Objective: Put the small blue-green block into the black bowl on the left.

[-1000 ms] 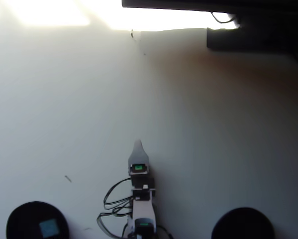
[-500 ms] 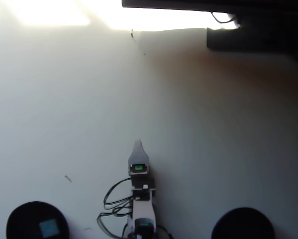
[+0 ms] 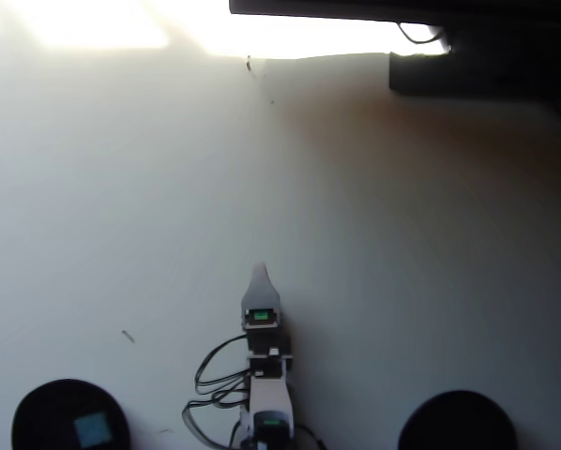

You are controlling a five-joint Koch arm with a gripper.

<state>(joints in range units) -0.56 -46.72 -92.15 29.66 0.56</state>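
Open white table (image 3: 402,244) ahead of and to both sides of gripper (image 3: 259,273). Obstacles low in overhead view only: black bowl (image 3: 37,405) bottom left, second black bowl (image 3: 459,420) bottom right, cables (image 3: 210,384) beside arm. Dark equipment (image 3: 477,56) along far top right edge.

The counter (image 3: 402,244) is plain off-white without pattern, washed to bright white along the top edge in the overhead view and tinted faint brown near the upper right. The black bowl (image 3: 37,408) is matte black; the small blue-green block (image 3: 93,429) inside it is pale teal. A second bowl (image 3: 459,420) is the same matte black. The arm (image 3: 266,394) is white and grey with black cables (image 3: 210,375) and green indicator lights. The hand (image 3: 259,274) is light grey.
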